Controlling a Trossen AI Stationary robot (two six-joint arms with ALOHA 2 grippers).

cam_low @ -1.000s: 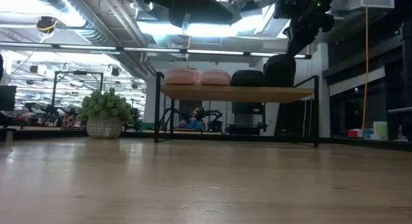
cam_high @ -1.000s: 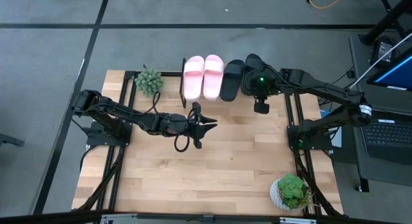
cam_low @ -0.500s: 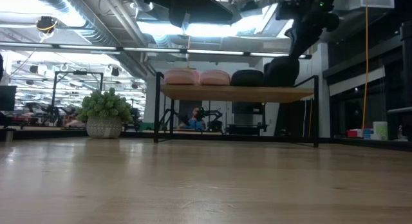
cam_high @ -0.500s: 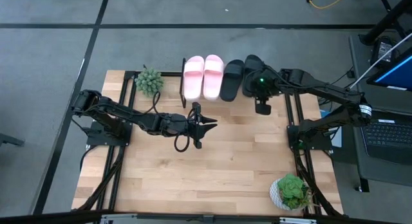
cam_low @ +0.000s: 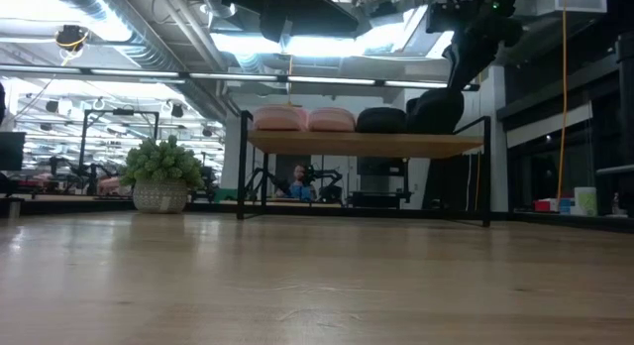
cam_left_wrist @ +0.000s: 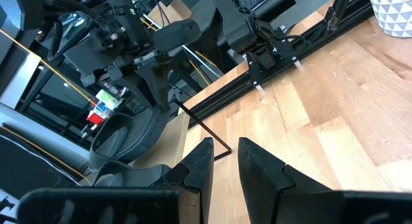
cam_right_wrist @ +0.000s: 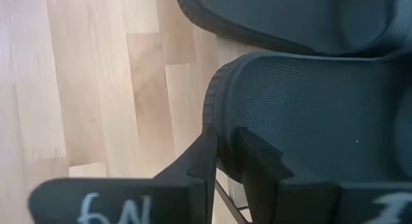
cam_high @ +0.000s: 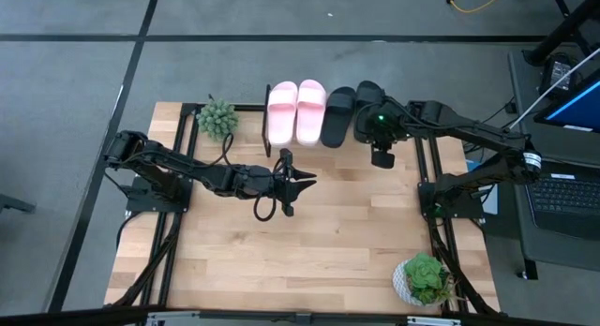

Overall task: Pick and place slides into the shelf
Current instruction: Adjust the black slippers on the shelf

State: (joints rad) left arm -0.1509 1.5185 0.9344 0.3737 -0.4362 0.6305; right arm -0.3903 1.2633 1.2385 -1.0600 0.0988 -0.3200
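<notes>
The last black slide (cam_high: 367, 101) has tipped down onto the shelf (cam_low: 367, 143) beside the other three. The right claw (cam_right_wrist: 224, 161) still has its fingers around the heel, now loosening. The left claw (cam_high: 302, 183), nearly pressed together, waits over the surface (cam_high: 319, 251).

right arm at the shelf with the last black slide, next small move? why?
Probably open the right gripper a little wider and draw it straight back. The fourth slide, a black one, already sits on the shelf beside the other black slide and the two pink ones, yet the fingers straddle its heel edge. The left gripper waits mid-table.
</notes>
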